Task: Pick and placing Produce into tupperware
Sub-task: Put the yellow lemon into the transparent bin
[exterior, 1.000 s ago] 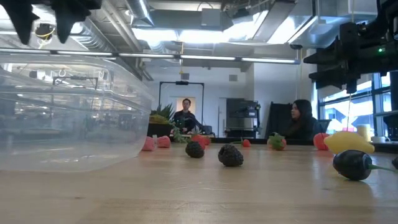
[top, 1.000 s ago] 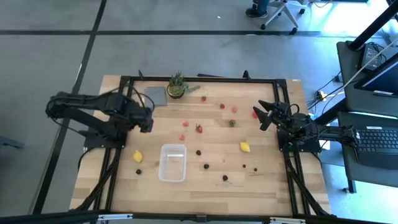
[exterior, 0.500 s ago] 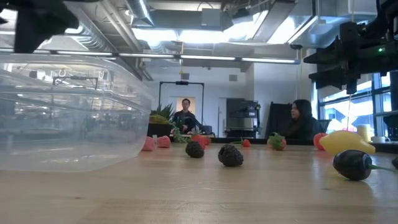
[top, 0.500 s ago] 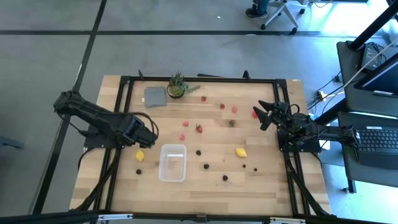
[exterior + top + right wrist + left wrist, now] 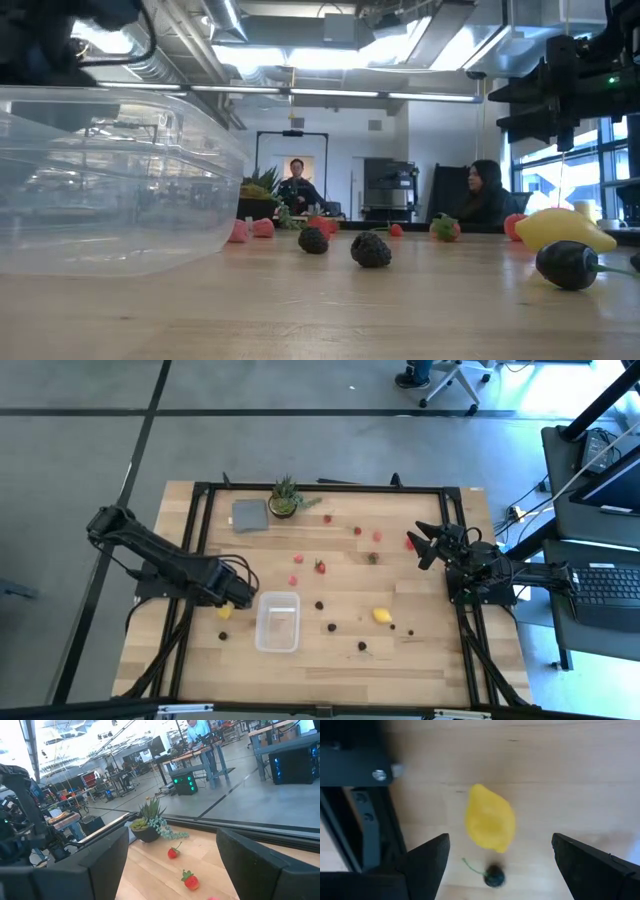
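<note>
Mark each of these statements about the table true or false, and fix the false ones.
1. The tupperware has fruit inside. False: it is empty.
2. The left claw is open above a yellow lemon piece. True.
3. The left claw already grips the lemon piece. False: its fingers stand apart on either side, not touching it.
4. The right claw is open near the table's right edge, holding nothing. True.
5. The potted plant stands beside the tupperware. False: it is at the far edge, next to a flat grey square.
</note>
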